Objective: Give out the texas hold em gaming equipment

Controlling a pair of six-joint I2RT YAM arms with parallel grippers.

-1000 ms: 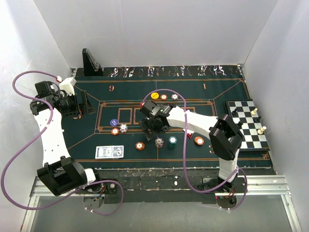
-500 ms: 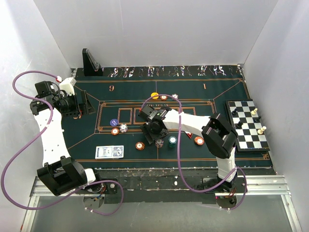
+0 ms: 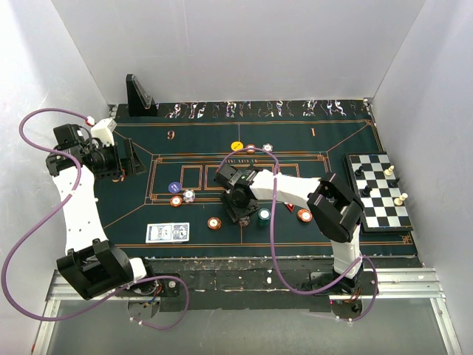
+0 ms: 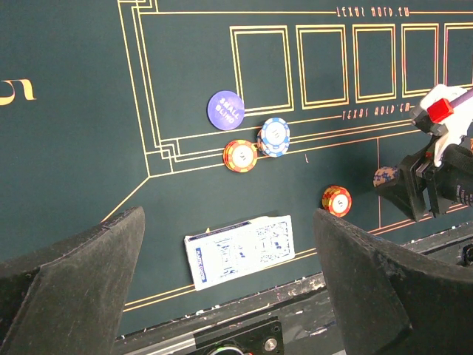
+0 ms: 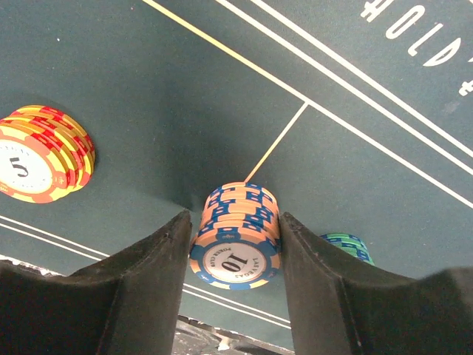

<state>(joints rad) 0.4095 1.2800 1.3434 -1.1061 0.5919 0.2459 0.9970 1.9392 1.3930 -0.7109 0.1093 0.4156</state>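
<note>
A stack of pink-and-blue poker chips marked 10 stands on the green felt, and both fingers of my right gripper press its sides, so it is shut on the stack. A red-and-yellow stack lies to its left and a teal stack behind its right finger. My left gripper hangs open and empty over the mat's left end, high above the playing cards. Beyond them lie a blue chip, a red-yellow chip and a blue-white chip.
A chessboard with pieces sits at the right edge of the mat. A black wedge stand is at the back left. A yellow chip and two more lie mid-mat at the back; an orange chip rests near the right arm. White walls enclose three sides.
My right gripper came toward the near edge, dropped over the pink-and-blue stack and drew its fingers in against it. The left arm stayed still.
</note>
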